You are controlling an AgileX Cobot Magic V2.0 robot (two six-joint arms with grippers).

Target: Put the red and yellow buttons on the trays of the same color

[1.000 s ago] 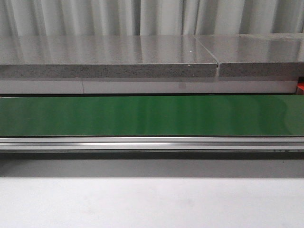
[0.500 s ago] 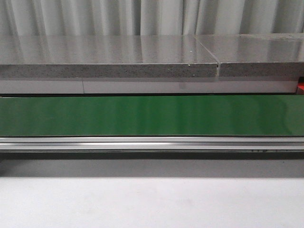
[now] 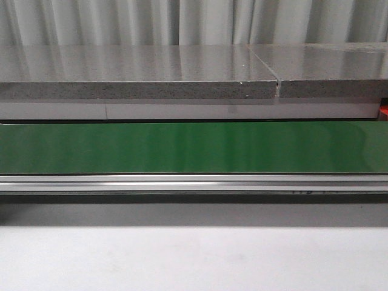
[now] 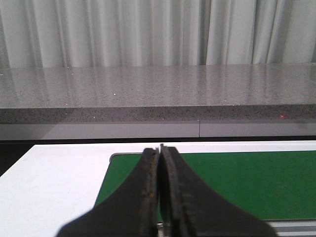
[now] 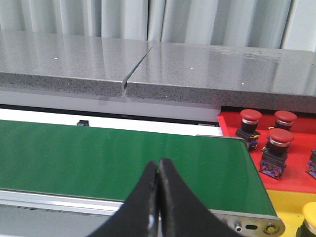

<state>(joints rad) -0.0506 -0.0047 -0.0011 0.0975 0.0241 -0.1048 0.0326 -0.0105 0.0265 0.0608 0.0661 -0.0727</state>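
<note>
While both hands sit closed and empty, left hand (image 4: 160, 148) and right hand (image 5: 159, 163) over the green belt (image 5: 123, 158), no button rides the belt. Four red buttons (image 5: 273, 143) already stand on the red tray (image 5: 296, 175); one yellow button (image 5: 311, 212) shows at the edge, on the yellow tray (image 5: 291, 217). Buttons look rigid, light plastic with smooth, likely slippery domed caps; better pinched at the dark blocky base.

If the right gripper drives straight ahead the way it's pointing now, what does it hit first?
Probably nothing soon: the shut right gripper points out over the bare green belt. The grey stone ledge stands behind it, though depth is unclear.
</note>
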